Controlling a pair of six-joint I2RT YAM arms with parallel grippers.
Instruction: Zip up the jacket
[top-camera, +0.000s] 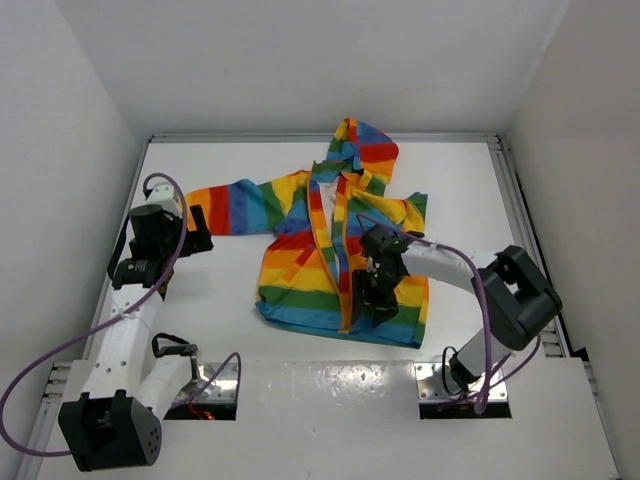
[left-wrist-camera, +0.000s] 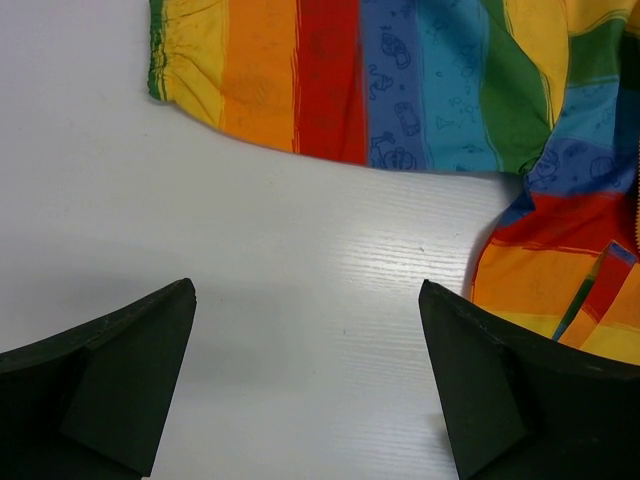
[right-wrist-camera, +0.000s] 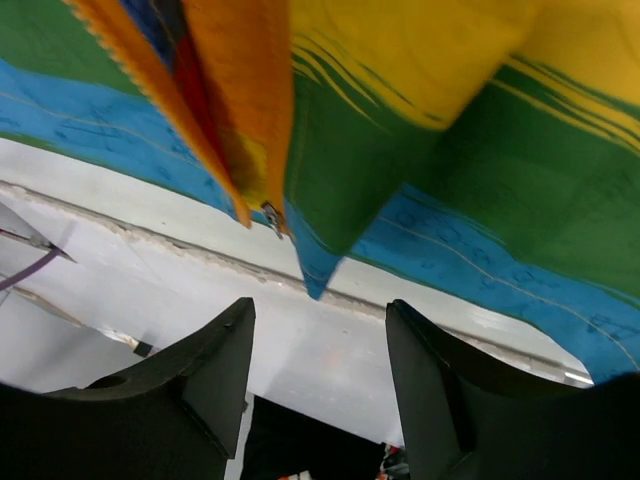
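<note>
Top view: we see the jacket (top-camera: 295, 260) lying flat on the table (top-camera: 210, 300), front up, hood at the far end, hem twd the arm bases. Its front is parted near the top w/ pale lining showing. The orange zipper (top-camera: 344, 250) runs down the middle. The left gripper (top-camera: 203, 232) is over bare table, just short of the sleeve cuff (top-camera: 200, 200). The right gripper (top-camera: 372, 300) is over the jacket's lower front, right beside the zipper's bottom end.

Left wrist view: the left gripper (left-wrist-camera: 305, 290) is spread wide, nothing btwn its fingers (left-wrist-camera: 120, 380), w/ bare table (left-wrist-camera: 300, 250) under it. The striped sleeve (left-wrist-camera: 350, 80) lies ahead of the fingertips, apart from them. The cuff (left-wrist-camera: 160, 50) is ahead-left and the jacket body ahead-right.

Right wrist view: the right gripper (right-wrist-camera: 320, 305) is released, fingers (right-wrist-camera: 200, 380) apart, holding nothing. Just ahead of the tips we see the jacket (right-wrist-camera: 450, 150), its blue hem band (right-wrist-camera: 480, 270) nearest. The orange zipper (right-wrist-camera: 240, 100) is ahead-left. Its lower end, w/ a small metal piece (right-wrist-camera: 272, 215), is close in front of the gap, not btwn the fingers.
</note>
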